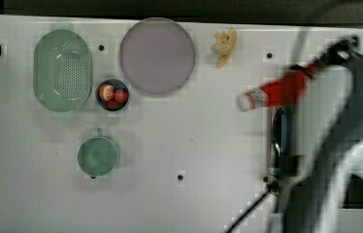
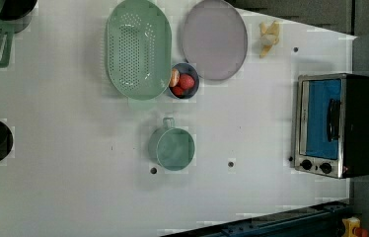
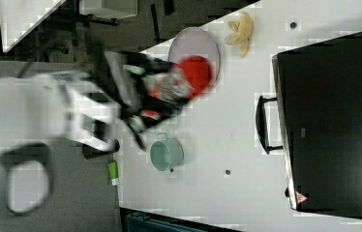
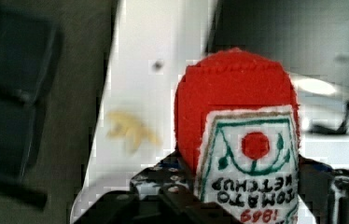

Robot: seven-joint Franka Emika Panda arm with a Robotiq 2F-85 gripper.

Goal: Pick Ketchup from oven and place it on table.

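- I have the Ketchup (image 1: pixel 279 92) in the air, clear of the oven (image 2: pixel 338 124); I judge the lift done and the carry under way.
- The pincer (image 4: pixel 238 196) is clenched on the Ketchup low on its label, the dark jaws flanking the body.
- In the top view the bottle lies tilted, white cap toward 8 o'clock, hanging over the desk (image 1: pixel 194 145) just off the oven's front edge.
- Next, I think, I must swing toward bare desk, well apart from the green cup (image 1: pixel 97 156) at roughly 8 o'clock from the bottle, lower until it touches, then let go.
- The bottle looks soft and fuzzy up close, rounded red end, stitched-looking white label.
- The oven door's glass is bluish in a silver frame; the door appears shut.
- Grey plate (image 1: pixel 157 56) is flat and matte; the green colander (image 1: pixel 63 70) is perforated plastic.
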